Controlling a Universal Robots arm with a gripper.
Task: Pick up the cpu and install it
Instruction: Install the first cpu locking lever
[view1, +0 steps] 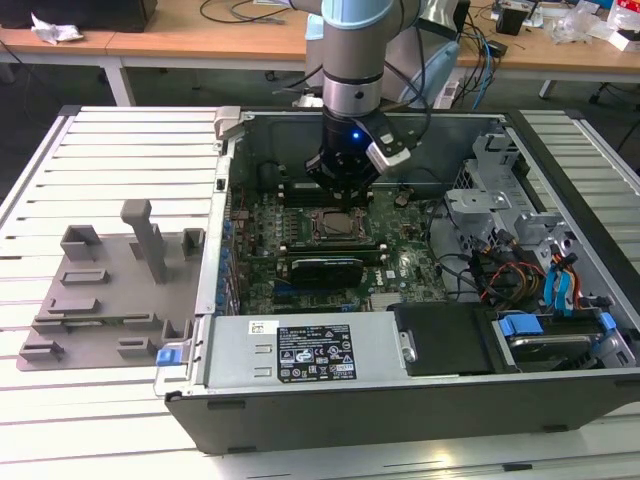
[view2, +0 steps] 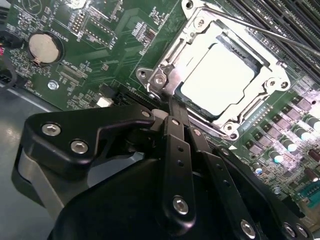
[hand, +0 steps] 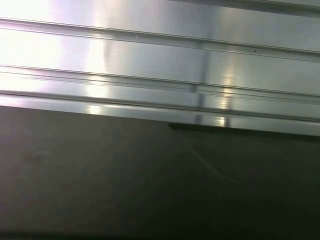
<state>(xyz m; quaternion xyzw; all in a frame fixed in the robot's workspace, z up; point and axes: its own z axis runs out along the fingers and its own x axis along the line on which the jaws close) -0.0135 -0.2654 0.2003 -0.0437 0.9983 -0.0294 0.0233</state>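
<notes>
the open computer case lies on its side on a slatted metal table, with the green motherboard exposed inside. white stickers sit on the silver power supply cover at the case's near edge; their print is too small to make out. a coin cell battery sits in its holder on the board in the second wrist view.

the cpu lies flat in the socket, its pale silver-white top showing through the metal load frame that lies around it. the thin retention lever crosses the frame's far corner.

the gripper hangs just over the socket in the exterior view; in the second wrist view its black fingers are drawn together, tips meeting at the frame's near edge, nothing between them.

on the exterior view's left, the grey plastic tray with raised blocks rests on the table beside the case. the first wrist view shows ribbed metal slats above a dark surface.
</notes>
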